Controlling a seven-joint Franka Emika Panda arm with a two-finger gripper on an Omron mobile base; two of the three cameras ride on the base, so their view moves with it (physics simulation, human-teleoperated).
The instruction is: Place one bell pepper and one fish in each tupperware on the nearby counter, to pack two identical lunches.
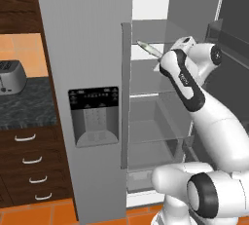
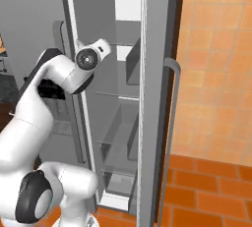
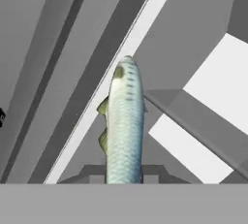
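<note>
open fridge (image 1: 155,121) shelves form the backdrop; we see the gripper (image 3: 124,179) closed on the fish (image 3: 124,121), which it holds in the air at the upper shelf, head pointing away from the hand.

A kitchen: open fridge (image 1: 160,121), toaster (image 1: 10,77), stone counter (image 1: 24,104), drawers (image 1: 31,170).

Pale silver-blue scaled fish (image 3: 125,126) with olive-green fins, grey fridge (image 1: 92,48), black-grey speckled counter (image 1: 24,104).
</note>
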